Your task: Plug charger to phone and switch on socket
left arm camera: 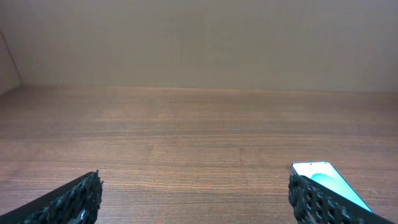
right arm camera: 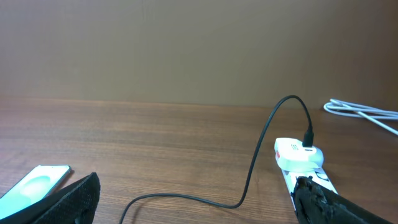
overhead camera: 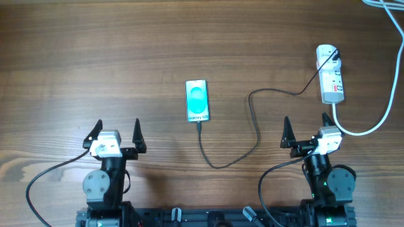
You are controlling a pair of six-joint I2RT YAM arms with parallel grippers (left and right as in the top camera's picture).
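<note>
The phone (overhead camera: pixel 197 100) lies left of the socket (overhead camera: pixel 331 74), the charger (overhead camera: pixel 219 166) between them.

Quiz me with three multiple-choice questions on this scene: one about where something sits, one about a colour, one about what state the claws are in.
1. Where does the socket lie?
A. Between the two arms
B. Beside the left gripper
C. Off to the right, beyond the right gripper

2. What colour is the screen of the phone?
A. Red
B. Cyan
C. Yellow

3. How do the two grippers stand?
A. Both open and empty
B. Both shut
C. The left one shut on the phone

Answers:
1: C, the overhead view shows the white block ahead of the right arm.
2: B, the screen glows turquoise.
3: A, each pair of fingers is spread wide with nothing between them.
</note>
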